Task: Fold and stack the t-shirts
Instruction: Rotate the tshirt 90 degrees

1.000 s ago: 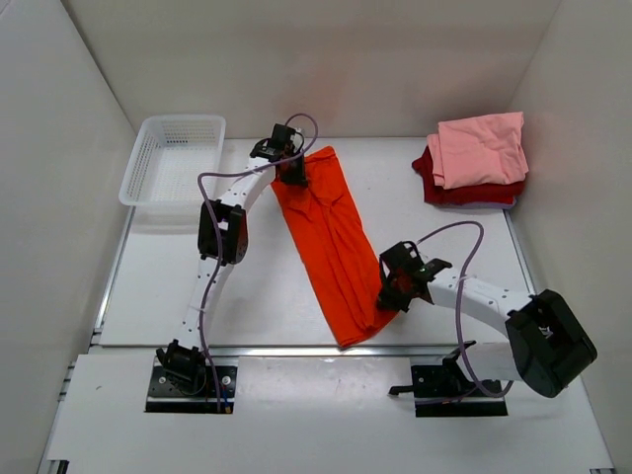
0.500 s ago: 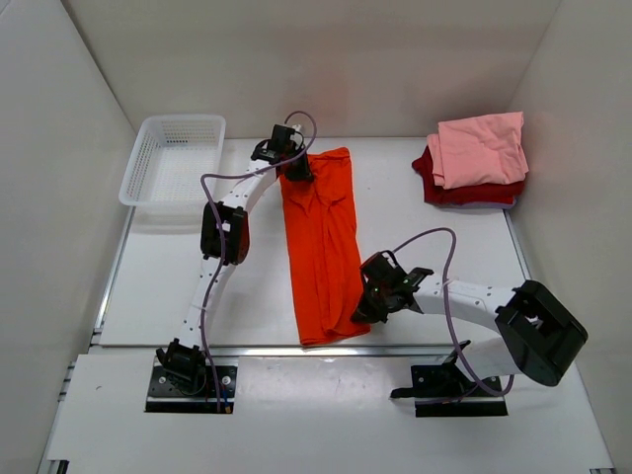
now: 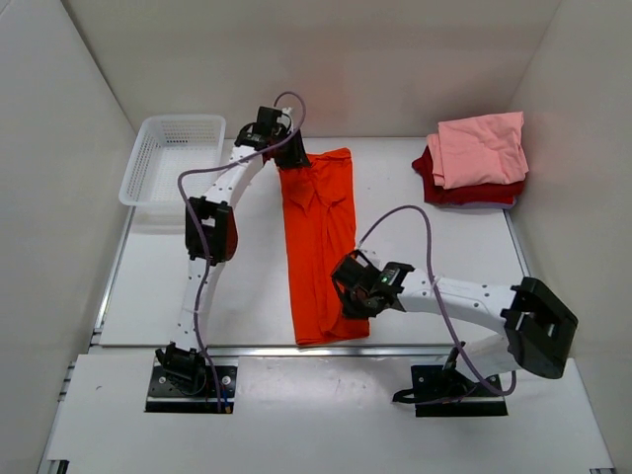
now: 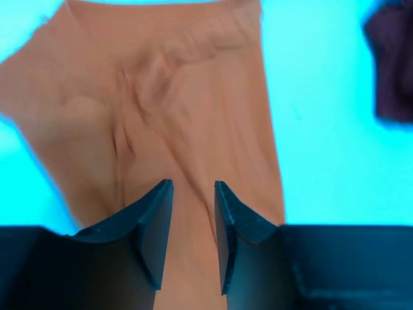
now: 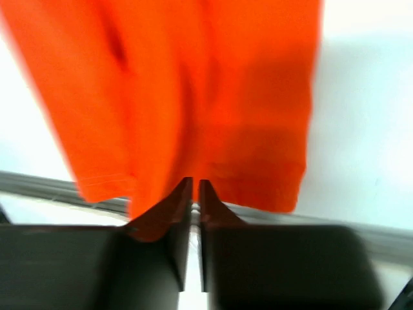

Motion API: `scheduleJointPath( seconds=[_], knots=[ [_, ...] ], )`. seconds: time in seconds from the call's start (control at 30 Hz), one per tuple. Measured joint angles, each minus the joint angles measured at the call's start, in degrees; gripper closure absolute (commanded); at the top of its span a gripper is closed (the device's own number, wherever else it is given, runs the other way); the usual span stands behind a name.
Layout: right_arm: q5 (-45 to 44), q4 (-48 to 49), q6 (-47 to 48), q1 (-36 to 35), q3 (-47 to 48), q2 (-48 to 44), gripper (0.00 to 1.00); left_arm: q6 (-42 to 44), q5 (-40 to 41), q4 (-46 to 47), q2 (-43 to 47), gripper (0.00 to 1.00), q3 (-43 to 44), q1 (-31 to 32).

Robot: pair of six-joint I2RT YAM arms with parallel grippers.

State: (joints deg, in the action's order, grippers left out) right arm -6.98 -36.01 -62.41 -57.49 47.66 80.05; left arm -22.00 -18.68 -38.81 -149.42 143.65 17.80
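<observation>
The white mesh basket [image 3: 135, 163] sits at the upper left of the top view, well apart from the cloth, so I expect no trouble from it.

Just right of it, my left pincer [image 4: 193, 219] is at the far left corner of the orange t-shirt [image 3: 318, 237]. Its jaws stand a narrow gap apart with the cloth lying below them, so I judge it has let go of the corner. It has no bite on the cloth. If I pull sideways too hard, the corner may slip out and the long strip will collapse crooked.

The shirt itself lies as a tall, narrow band down the middle of the table [image 3: 247, 286], and its near hem is close to the metal strip along the table's lower edge. Dragging it any nearer could catch the hem on that strip or spill it over.

My right pincer [image 5: 195, 187] is at the band's lower right side, with its jaws nearly together above the orange cloth near the hem. It holds no layer of the cloth. In that case, lifting would not peel the layers apart or undo the fold.

At the upper right, the pink t-shirt [image 3: 484, 148] rests folded on the dark red t-shirt [image 3: 439, 190]. A careless swing toward that pile could knock it askew.
</observation>
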Motion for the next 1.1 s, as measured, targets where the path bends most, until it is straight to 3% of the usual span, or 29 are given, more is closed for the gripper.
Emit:
scheduleJointPath(
  seconds=[0.07, 0.13, 0.27, 0.37, 0.53, 0.73, 1.0, 1.07, 1.1],
  knots=[
    [-1.66, 1.57, 4.33, 0.74, 0.63, -2.23, 0.83, 2.25, -0.70, -1.20, 9.68, 0.55, -9.97, 0.26],
    [-2.05, 3.50, 7.80, 3.87, -0.13, -4.90, 0.67, 3.85, -0.74, -1.36, 23.30, 0.54, -25.33, 1.18],
    [0.72, 6.67, 14.73, 13.27, -4.57, -9.79, 0.46, 4.92, -0.52, 5.25, 55.19, 0.51, -62.53, 6.56],
    [6.08, 8.33, 18.69, 18.21, -9.86, -13.35, 0.43, 4.13, -1.25, 8.44, 71.54, 0.43, -84.56, 12.41],
    [16.57, 10.10, 20.65, 24.35, -19.52, -21.70, 0.41, -2.12, -1.84, 10.14, 81.90, 0.41, -109.74, 14.84],
    [24.50, 13.31, 19.47, 25.11, -25.33, -25.44, 0.41, -12.07, -3.13, 17.49, 89.31, 0.41, -120.91, 18.64],
    [29.20, 22.38, 14.43, 21.44, -28.72, -22.45, 0.43, -25.05, -2.69, 31.78, 90.49, 0.42, -126.95, 25.14],
    [29.64, 24.44, 13.42, 20.24, -28.81, -21.05, 0.47, -26.69, -1.38, 33.40, 89.18, 0.44, -127.05, 26.77],
    [29.86, 25.46, 12.92, 19.67, -28.81, -20.09, 0.58, -27.47, -0.83, 34.12, 88.46, 0.52, -127.05, 27.47]
  ],
)
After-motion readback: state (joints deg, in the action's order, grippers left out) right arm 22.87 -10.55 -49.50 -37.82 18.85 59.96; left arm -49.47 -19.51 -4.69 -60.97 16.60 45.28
